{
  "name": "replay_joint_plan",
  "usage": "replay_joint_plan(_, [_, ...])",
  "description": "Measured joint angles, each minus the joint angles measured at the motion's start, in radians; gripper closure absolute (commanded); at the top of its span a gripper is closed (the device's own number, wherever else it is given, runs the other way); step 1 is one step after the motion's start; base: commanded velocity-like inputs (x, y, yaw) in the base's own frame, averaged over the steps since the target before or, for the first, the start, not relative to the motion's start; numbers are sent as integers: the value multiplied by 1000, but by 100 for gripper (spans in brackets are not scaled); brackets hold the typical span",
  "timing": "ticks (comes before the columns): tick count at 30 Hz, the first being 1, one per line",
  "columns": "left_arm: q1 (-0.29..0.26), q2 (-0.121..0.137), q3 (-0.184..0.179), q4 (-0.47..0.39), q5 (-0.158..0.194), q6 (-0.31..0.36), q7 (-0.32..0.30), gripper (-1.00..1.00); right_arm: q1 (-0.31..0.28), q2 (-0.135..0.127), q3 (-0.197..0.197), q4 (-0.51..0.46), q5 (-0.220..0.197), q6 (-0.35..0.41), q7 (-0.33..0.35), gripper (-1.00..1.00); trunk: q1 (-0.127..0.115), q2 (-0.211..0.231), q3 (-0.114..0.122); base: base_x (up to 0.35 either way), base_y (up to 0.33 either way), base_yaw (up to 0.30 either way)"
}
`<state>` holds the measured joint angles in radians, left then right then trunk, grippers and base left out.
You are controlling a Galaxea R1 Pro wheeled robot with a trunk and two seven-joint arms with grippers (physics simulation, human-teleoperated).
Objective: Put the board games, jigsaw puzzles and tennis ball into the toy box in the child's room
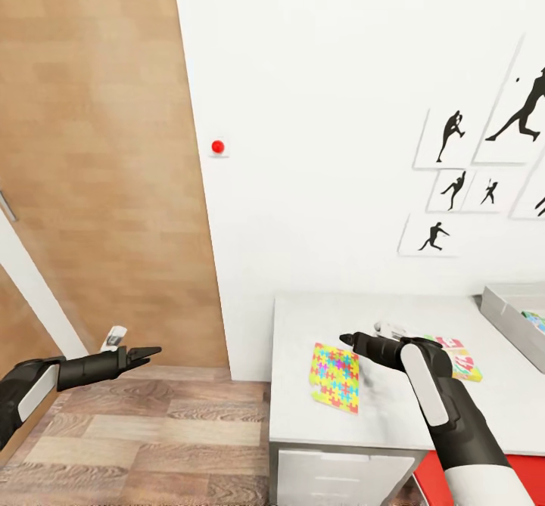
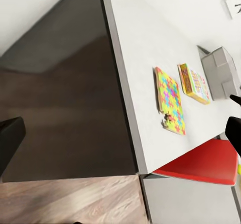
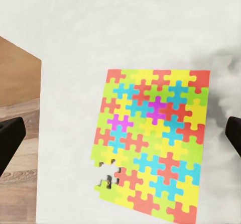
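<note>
A jigsaw puzzle (image 1: 335, 376) (image 3: 150, 143) with a multicolour interlocking pattern lies flat on the white table (image 1: 303, 415), near its left end. My right gripper (image 1: 348, 337) hovers just above the puzzle, open, its fingers (image 3: 10, 141) spread to either side and holding nothing. A board game (image 1: 463, 361) (image 2: 196, 83) with a yellow edge lies beyond it, partly hidden by my right arm. The grey toy box (image 1: 511, 311) (image 2: 221, 68) stands at the table's right end, with something colourful inside. My left gripper (image 1: 144, 353) hangs open and empty over the floor, left of the table.
A wooden door (image 1: 98, 150) fills the left side, and the white wall carries black baseball-player pictures (image 1: 450, 139) and a red button (image 1: 218, 146). A red chair seat (image 2: 201, 161) sits tucked by the table's front. Wood-plank floor (image 1: 151, 445) lies open to the left.
</note>
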<state>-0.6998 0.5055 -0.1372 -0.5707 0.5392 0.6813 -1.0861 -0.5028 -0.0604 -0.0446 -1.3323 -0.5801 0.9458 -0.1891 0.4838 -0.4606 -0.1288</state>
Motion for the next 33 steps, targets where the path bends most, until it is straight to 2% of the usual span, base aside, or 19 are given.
replay_joint_plan(26, [0,-1,0,0,0,-3,4,-100,-2,2,2,40,3,-53,-4,-100,0,0,-43,0,0,0])
replay_joint_plan(33, [0,-1,0,0,0,-3,27,-100,-2,2,2,43,4,-57,-4,-100,0,0,-54,0,0,0])
